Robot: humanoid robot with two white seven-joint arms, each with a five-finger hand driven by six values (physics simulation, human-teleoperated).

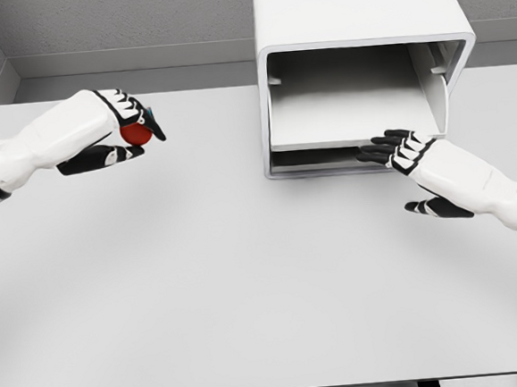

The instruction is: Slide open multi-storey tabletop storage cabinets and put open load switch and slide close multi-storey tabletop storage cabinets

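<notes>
A pale grey counter fills most of the view. At its far edge, right of the middle, stands a white storage cabinet, its front open toward the robot, with a pale drawer tray showing inside and a dark gap beneath it. The right hand comes in from the counter's right side; its fingers are spread flat and reach the front lip of the tray. The left hand hangs above the counter near the far left corner, well apart from the cabinet, pinching a small red load switch between thumb and curled fingers.
</notes>
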